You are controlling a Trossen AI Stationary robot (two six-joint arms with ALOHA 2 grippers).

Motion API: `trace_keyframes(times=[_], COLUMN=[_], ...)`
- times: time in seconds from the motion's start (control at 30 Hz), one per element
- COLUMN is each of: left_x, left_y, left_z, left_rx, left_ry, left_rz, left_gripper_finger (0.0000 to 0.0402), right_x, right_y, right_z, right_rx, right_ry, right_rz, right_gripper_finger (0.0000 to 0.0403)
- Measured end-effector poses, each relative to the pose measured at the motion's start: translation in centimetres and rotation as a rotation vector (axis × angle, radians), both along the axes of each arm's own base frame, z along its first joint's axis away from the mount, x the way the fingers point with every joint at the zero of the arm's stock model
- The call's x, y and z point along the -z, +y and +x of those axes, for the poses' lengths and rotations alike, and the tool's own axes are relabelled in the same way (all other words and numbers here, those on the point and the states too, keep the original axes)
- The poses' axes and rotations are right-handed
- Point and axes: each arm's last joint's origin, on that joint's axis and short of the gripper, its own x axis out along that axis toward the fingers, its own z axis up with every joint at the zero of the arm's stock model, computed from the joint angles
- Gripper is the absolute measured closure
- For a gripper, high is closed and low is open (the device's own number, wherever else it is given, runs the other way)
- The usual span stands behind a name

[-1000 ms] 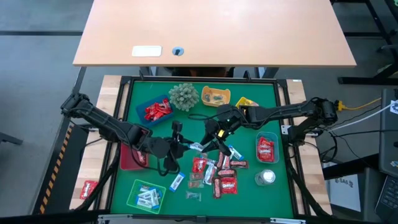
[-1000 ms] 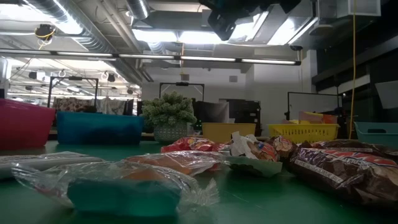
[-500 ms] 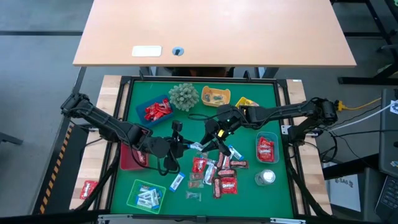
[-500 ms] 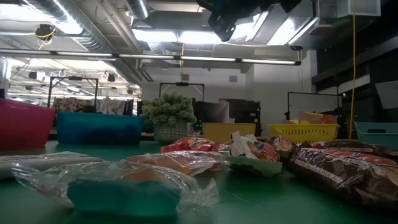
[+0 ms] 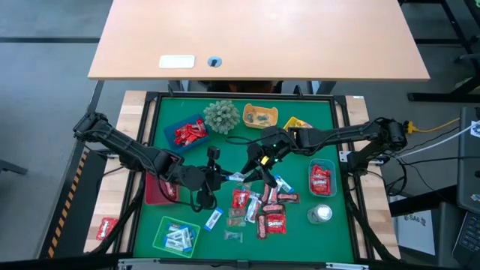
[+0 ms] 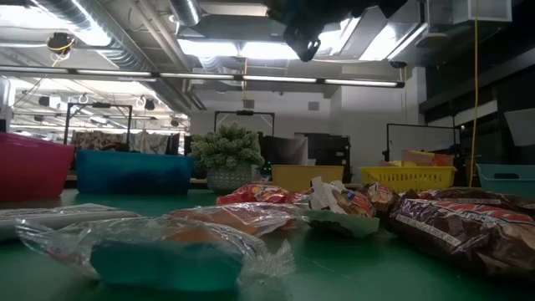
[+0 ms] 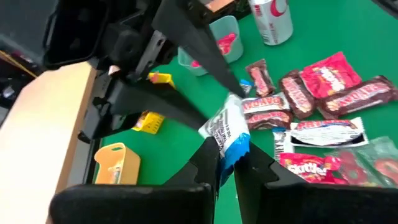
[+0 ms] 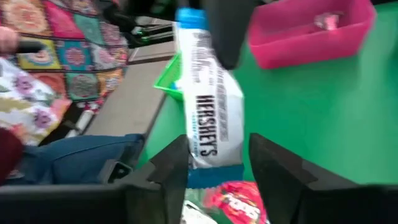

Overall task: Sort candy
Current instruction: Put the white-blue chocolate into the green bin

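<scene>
Since the earlier frame my right tool [image 5: 253,169] has spread, releasing the blue-white candy [image 7: 227,132] now clenched by my left tool [image 7: 227,160]; I have not retracted yet.

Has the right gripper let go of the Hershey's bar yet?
Yes: right gripper is open around the bar; left gripper pinches it.

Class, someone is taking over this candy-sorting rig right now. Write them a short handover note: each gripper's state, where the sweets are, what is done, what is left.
Left gripper: shut on the blue-white bar, held above mid-table.
Right gripper: fingers open around the same bar's other end, so this looks like a handover between the arms.
Done: red sweets in the blue tray, blue-white bars in the green tray, a red pack in the light blue tray, one piece in the pink tray.
Left: the loose pile on the mat and the bar in hand, probably bound for the green tray.
</scene>
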Motion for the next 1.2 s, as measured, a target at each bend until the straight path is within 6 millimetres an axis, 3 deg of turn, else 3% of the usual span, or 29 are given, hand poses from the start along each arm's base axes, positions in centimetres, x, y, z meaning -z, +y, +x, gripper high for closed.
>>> trace_keyframes(times=[0.23, 0.4, 0.53, 0.7, 0.83, 1.2], left_x=[0.2, 0.6, 1.0, 1.3, 1.5, 2.5], left_y=[-0.1, -1.0, -2.0, -4.0, -5.7, -9.1], left_z=[-0.1, -0.7, -1.2, -2.5, -3.9, -8.1], left_rx=[-0.015, 0.008, 0.049, 0.108, -0.023, -0.443], left_ry=[0.015, 0.069, 0.156, 0.392, 0.556, 0.840], left_rz=[-0.077, -0.241, -0.448, -0.856, -1.083, -1.282], left_gripper_finger=[0.0382, 0.0382, 0.0382, 0.0382, 0.0382, 0.0373], right_x=[0.2, 0.7, 1.4, 2.1, 2.4, 2.5], right_y=[-0.3, -0.3, -0.3, -0.4, -0.4, -0.4], right_z=[0.0, -0.3, -0.8, -1.4, -1.7, -1.7], right_rx=[0.088, 0.083, 0.082, 0.078, 0.079, 0.079], right_ry=[0.014, 0.080, 0.163, 0.261, 0.299, 0.304], right_rz=[-0.055, -0.058, -0.065, -0.086, -0.117, -0.119], right_gripper_finger=[0.0150, 0.0117, 0.0110, 0.0109, 0.0109, 0.0109])
